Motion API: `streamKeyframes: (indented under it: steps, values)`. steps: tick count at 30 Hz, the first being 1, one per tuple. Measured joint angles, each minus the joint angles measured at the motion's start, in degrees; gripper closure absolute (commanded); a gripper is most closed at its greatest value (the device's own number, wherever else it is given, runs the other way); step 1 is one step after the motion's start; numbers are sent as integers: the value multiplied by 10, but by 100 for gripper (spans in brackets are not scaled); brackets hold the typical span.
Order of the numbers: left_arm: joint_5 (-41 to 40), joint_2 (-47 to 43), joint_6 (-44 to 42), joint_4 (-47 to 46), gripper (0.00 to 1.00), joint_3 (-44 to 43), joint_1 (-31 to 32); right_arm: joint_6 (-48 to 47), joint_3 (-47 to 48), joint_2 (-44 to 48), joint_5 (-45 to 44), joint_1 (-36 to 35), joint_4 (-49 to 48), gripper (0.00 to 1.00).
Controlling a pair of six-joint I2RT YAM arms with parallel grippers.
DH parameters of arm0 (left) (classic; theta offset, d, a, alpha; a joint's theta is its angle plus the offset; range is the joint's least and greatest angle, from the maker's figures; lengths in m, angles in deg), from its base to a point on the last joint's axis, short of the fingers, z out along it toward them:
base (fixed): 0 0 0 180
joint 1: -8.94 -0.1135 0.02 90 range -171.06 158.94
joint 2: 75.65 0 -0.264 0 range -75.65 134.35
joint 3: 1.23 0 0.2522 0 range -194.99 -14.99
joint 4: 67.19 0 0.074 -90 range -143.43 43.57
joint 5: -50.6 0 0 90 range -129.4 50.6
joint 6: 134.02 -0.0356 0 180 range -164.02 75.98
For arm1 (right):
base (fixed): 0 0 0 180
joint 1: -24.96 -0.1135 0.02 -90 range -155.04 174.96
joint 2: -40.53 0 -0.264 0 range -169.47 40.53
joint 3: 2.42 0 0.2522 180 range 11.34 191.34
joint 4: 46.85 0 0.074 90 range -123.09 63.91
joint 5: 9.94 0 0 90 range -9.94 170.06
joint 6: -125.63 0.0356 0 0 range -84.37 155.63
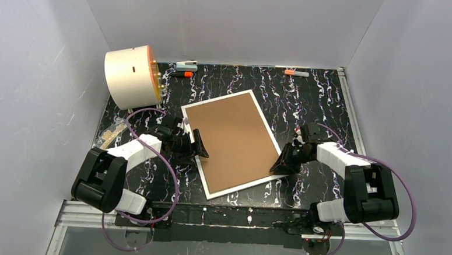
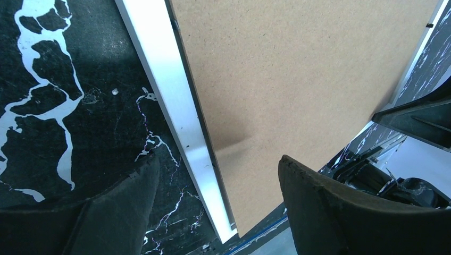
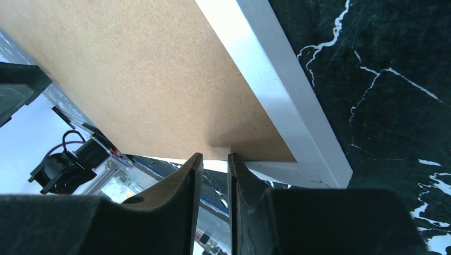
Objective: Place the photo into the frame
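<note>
The frame (image 1: pixel 208 191) lies face down in the middle of the table, its brown board back (image 1: pixel 231 142) up inside a thin white rim. The photo is not in view. My left gripper (image 1: pixel 202 147) is open over the frame's left long edge; in the left wrist view (image 2: pixel 218 159) one finger is over the table and the other over the board (image 2: pixel 298 79). My right gripper (image 1: pixel 279 167) is at the frame's near right corner. In the right wrist view (image 3: pixel 214 155) its fingers are almost together with nothing between them, tips at the board's (image 3: pixel 143 79) near edge.
A cream cylinder with an orange face (image 1: pixel 130 76) lies at the back left. An orange marker (image 1: pixel 184 73) and another marker (image 1: pixel 296 73) lie along the back edge. A small clear bag (image 1: pixel 112 133) lies at the left. Grey walls enclose the black marbled table (image 1: pixel 307 102).
</note>
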Motion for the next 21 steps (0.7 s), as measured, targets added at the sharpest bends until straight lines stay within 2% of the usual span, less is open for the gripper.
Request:
streamKeyframes:
  steps: [4,9,13,17,21]
  values:
    - [0,-2,0,-2,18,2,0,9,-6,5,2,0,-10,67]
    - [1,-5,0,-6,15,4,0,11,-24,33,3,-2,-32,60]
    - [-3,-7,-5,0,4,2,0,14,-30,67,-8,-8,-51,49]
    - [-60,-8,-38,54,2,-31,3,26,-29,105,-30,-8,-51,41]
    - [-119,-8,-87,110,2,-94,-4,38,-21,131,-51,-8,-34,39]
